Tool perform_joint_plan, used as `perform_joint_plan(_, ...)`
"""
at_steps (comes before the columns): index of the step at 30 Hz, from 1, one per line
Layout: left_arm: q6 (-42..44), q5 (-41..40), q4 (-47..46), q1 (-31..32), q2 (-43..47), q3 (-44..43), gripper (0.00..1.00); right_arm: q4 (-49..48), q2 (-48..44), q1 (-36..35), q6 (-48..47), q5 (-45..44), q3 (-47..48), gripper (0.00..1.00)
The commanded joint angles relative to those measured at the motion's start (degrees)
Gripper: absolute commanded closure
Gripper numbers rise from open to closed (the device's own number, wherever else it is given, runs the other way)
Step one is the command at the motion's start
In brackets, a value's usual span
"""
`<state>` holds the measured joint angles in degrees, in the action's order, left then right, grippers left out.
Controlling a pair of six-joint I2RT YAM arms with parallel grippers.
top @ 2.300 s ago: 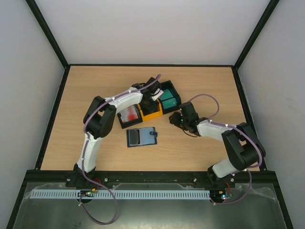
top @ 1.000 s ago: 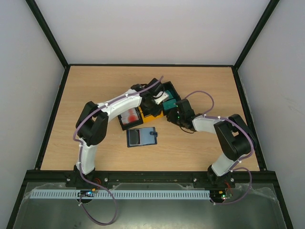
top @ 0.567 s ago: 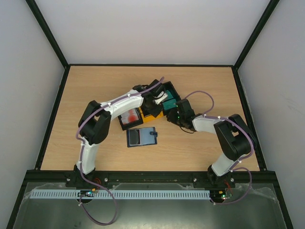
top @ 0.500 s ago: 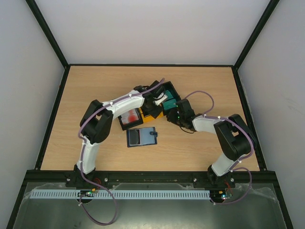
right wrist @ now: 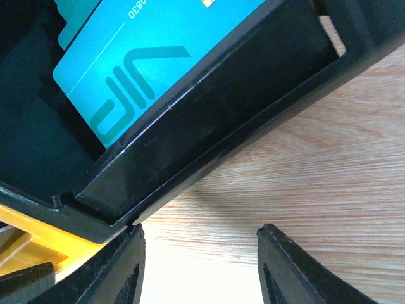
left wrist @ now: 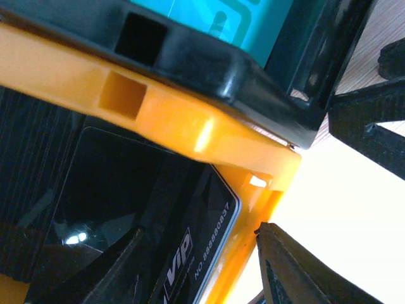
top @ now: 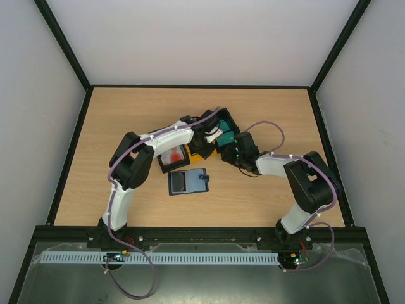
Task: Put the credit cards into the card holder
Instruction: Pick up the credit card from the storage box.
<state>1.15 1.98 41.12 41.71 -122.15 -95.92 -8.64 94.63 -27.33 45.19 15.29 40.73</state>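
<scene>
The left arm reaches forward and bends rightward. The left pincer (left wrist: pixel 199 231) is parted and empty, straddling the yellow bin's (left wrist: pixel 177 120) wall over a black card (left wrist: pixel 114 183). The right pincer (right wrist: pixel 201 229) is spread and empty, with the black bin (right wrist: pixel 221 120) holding a teal card (right wrist: pixel 145 63) just ahead. The card holder (top: pixel 188 182) lies open, nearer the bases.

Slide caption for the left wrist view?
Open left jaws straddle the yellow bin wall above a black VIP card.

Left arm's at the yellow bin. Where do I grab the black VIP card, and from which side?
Probably the black card by its edge facing the ribbed bin floor, coming down from above. It lies nearly flat, and its printed edge sits close against the wall of the yellow bin, so there is little finger room on that side.
</scene>
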Motion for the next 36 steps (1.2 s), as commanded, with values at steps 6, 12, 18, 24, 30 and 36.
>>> perform_joint_plan(6, 0.64, 0.75, 2.5, -0.05, 3.64, 1.76, 0.55, -1.02, 1.76, 0.19, 0.72, 0.35, -1.18, 0.51)
perform_joint_plan(12, 0.36, 1.06, 2.29, -0.05, 4.03, 1.83, 0.58, -0.85, 1.73, 0.23, 0.63, 0.25, -1.1, 0.51)
perform_joint_plan(18, 0.57, 2.19, 2.21, -0.05, 5.02, 1.79, 0.6, -0.94, 1.87, 0.26, 0.71, 0.28, -1.09, 0.51)
perform_joint_plan(24, 0.52, 2.64, 2.21, -0.05, 5.6, 1.96, 0.63, -1.02, 1.91, 0.19, 0.69, 0.34, -1.25, 0.51)
perform_joint_plan(30, -0.41, 0.23, 1.24, -0.05, 4.86, 2.01, 0.52, -1.19, 1.84, 0.21, 0.72, 0.38, -1.45, 0.51)
perform_joint_plan(36, -0.83, -2.13, 1.23, 0.28, 0.73, 1.0, 0.49, -1.5, 1.99, 0.21, 0.78, 0.58, -1.81, 0.51)
